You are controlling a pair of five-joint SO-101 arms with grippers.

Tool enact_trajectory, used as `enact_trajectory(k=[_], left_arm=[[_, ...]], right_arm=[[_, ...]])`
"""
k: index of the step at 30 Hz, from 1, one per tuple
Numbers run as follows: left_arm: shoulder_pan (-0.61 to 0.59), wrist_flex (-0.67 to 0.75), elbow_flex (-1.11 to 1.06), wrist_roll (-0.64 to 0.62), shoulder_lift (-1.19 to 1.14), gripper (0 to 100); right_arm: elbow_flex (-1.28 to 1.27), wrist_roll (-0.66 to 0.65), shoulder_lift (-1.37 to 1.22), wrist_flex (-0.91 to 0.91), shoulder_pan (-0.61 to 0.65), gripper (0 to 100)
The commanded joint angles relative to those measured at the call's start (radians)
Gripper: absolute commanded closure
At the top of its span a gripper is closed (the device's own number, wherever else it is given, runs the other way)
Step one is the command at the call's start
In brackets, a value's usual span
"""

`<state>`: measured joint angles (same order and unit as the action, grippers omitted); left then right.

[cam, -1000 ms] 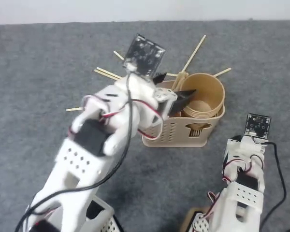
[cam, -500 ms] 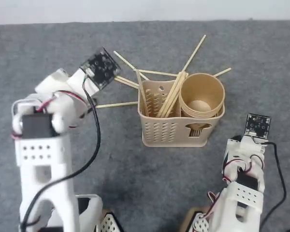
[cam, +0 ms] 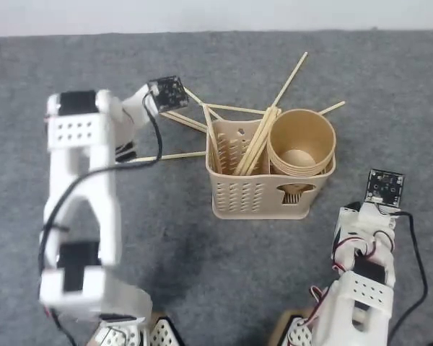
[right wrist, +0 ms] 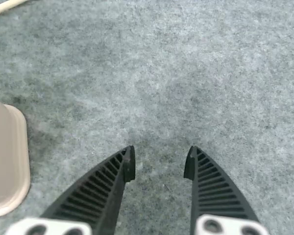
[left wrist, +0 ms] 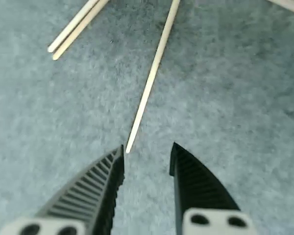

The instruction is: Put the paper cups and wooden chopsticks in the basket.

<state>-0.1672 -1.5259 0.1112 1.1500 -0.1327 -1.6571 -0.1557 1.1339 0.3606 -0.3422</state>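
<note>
Held the left end effector [left wrist: 147,149] open and empty, low over the grey carpeted worktop [left wrist: 235,98], with its tips bracketing the near end of one thin pale wooden chopstick [left wrist: 152,78], likely lined up for a pinch. Saw two more sticks [left wrist: 76,24] lying nearby. Found the stacked tan paper cups [cam: 301,137] already upright inside the beige perforated plastic basket [cam: 260,194], beside several leaning chopsticks [cam: 258,137]. Parked the right end effector [right wrist: 159,156] open, gripping nothing, near the basket.

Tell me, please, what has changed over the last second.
The left arm drew back from above the basket toward the left and folded up. The left claw, open and holding nothing, now hangs over the carpet at the end of a loose chopstick. The basket, the paper cups, the chopsticks in it and the right claw stayed put.
</note>
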Motion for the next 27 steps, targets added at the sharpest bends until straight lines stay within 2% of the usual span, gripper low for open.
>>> enact_trajectory(k=[1, 11, 23, 25, 27], left_arm=[[0.003, -0.012, 0.154, 0.011, -0.164, 86], [0.014, -0.015, 0.429, 0.011, -0.586, 86], [0.009, -0.078, 0.687, 0.011, -0.862, 86], [0.011, -0.109, 0.731, 0.011, -0.888, 90], [0.014, -0.160, 0.779, 0.012, -0.908, 97]], right_arm=[[-0.021, -0.015, 0.013, -0.001, 0.005, 82.2], [-0.021, -0.015, 0.013, -0.004, 0.007, 82.2], [-0.021, -0.015, 0.013, -0.005, 0.007, 82.2], [-0.021, -0.015, 0.013, -0.005, 0.007, 82.2], [-0.021, -0.015, 0.013, -0.005, 0.007, 82.2]])
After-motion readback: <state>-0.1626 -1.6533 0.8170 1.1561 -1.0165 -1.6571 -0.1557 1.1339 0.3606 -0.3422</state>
